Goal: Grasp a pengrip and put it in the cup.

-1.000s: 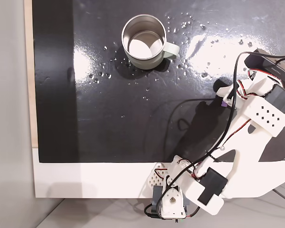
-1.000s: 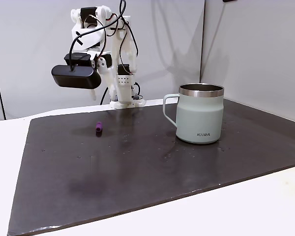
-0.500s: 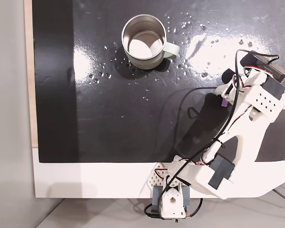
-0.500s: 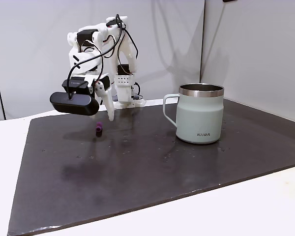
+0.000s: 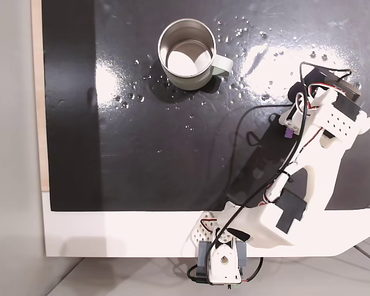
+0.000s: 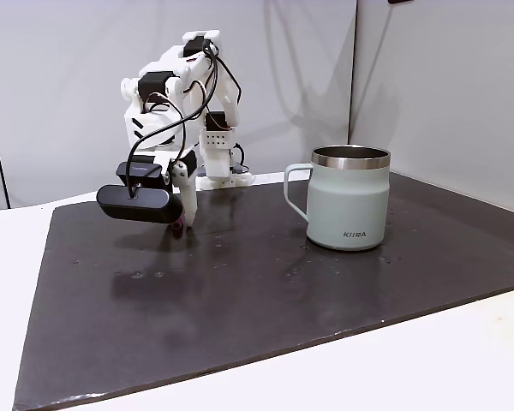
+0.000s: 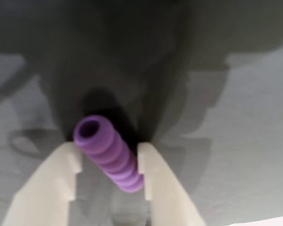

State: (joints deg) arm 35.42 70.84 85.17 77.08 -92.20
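The pengrip (image 7: 106, 150), a small purple ribbed tube, lies on the black mat between my two pale fingers (image 7: 155, 183) in the wrist view, close against the right one. My gripper (image 7: 108, 147) is open and straddles it. In a fixed view from above, the gripper (image 5: 288, 126) is down at the mat's right side, with the pengrip (image 5: 287, 132) showing as a purple spot under it. In the side fixed view the gripper (image 6: 182, 224) reaches the mat at the left, with a bit of purple pengrip (image 6: 179, 228) at its tip. The steel cup (image 5: 200, 75) stands upright and far off, right of the arm (image 6: 351, 205).
The black mat (image 5: 172, 142) is glossy, with water droplets around the cup. A white table border (image 5: 111, 234) runs along its near edge, where the arm's base (image 5: 219, 262) is fixed. A black camera module (image 6: 137, 204) hangs low beside the gripper.
The arm has swung down from a raised pose. The gripper has dropped onto the mat around the pengrip. Cup and pengrip have not moved.
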